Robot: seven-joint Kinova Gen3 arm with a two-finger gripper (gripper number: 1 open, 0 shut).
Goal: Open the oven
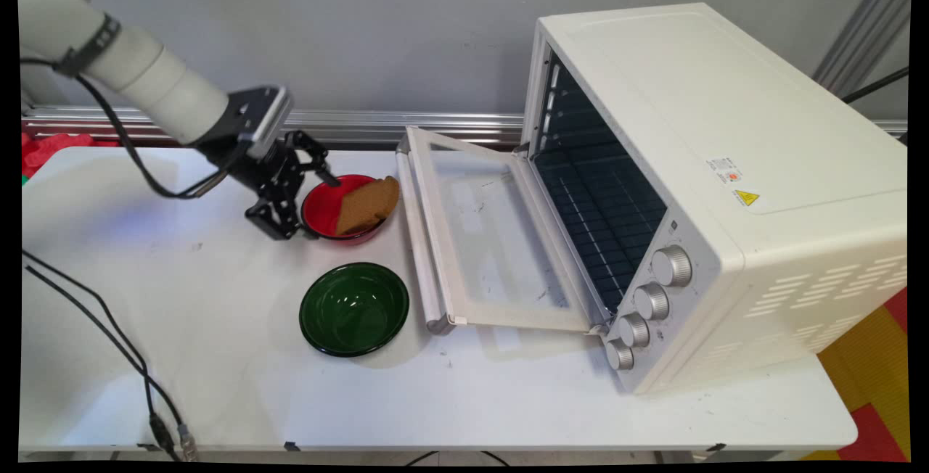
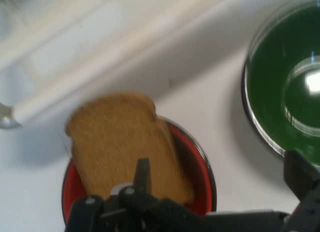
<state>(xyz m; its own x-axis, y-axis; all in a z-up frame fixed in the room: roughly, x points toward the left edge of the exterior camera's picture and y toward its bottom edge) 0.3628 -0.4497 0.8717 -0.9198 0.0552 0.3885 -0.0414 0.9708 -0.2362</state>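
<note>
My gripper (image 1: 310,208) is open and hangs low at the left side of a red bowl (image 1: 357,236). One finger reaches over the bowl's inside and the other stays outside its rim. A slice of brown bread (image 1: 368,204) leans in the bowl, tipped toward the oven. In the hand view, one fingertip (image 2: 143,167) lies over the near edge of the bread (image 2: 122,137), and the other finger (image 2: 300,174) is off to the right beyond the red bowl (image 2: 198,159). Nothing is held by the gripper (image 2: 221,168).
An empty green bowl (image 1: 354,308) (image 2: 282,92) sits just in front of the red one. A white toaster oven (image 1: 726,168) stands at the right, its glass door (image 1: 493,233) folded down onto the table beside both bowls. Black cables (image 1: 109,328) trail over the table's left.
</note>
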